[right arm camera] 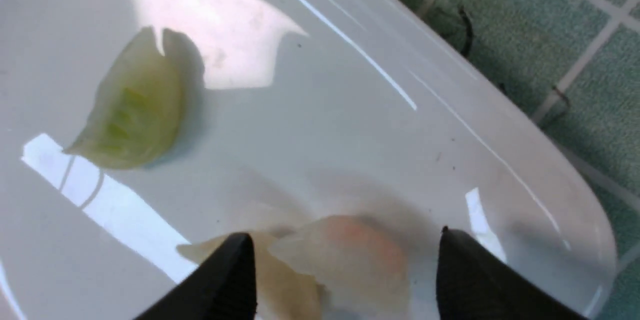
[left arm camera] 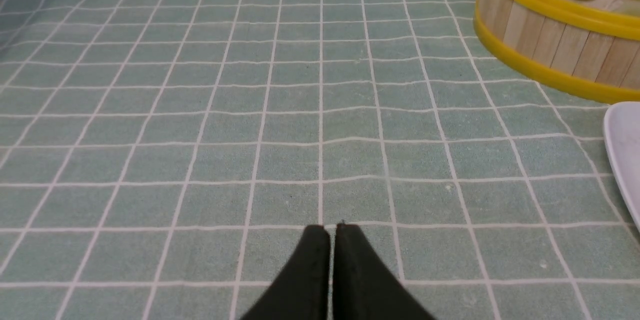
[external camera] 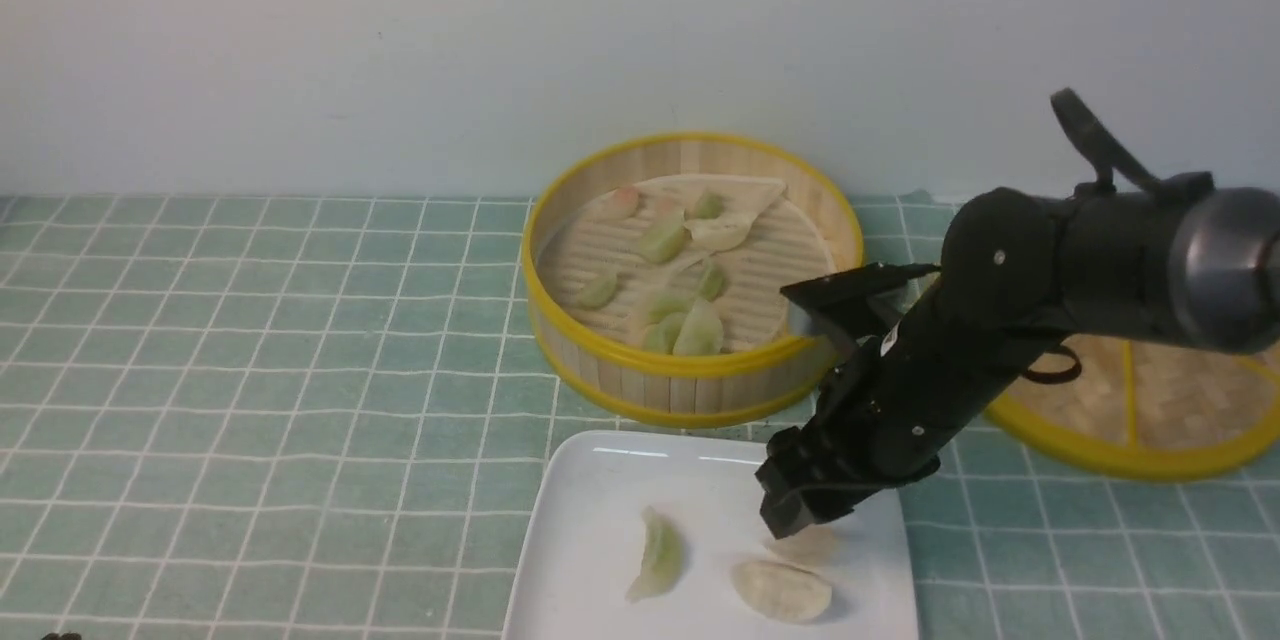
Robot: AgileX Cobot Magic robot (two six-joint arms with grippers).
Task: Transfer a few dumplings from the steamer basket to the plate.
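The steamer basket [external camera: 690, 375] stands at the back centre with several dumplings [external camera: 662, 242] on its slatted floor. In front of it the white plate [external camera: 600, 490] carries a pale green dumpling [external camera: 658, 556] and a cream one [external camera: 781, 590]. My right gripper [external camera: 800, 520] hangs low over the plate's right part, open. A blurred pinkish dumpling [right arm camera: 350, 255] lies between its spread fingers, touching neither, partly over the cream dumpling [right arm camera: 280, 280]. The green dumpling [right arm camera: 132, 110] lies apart. My left gripper [left arm camera: 330, 230] is shut and empty over the checked cloth, left of the basket [left arm camera: 555, 40].
A flat woven disc with a yellow rim [external camera: 1150, 400] lies at the right, partly behind my right arm. A green checked cloth [external camera: 250, 370] covers the table. The plate's edge [left arm camera: 625, 145] shows at the side of the left wrist view. A pale wall stands behind.
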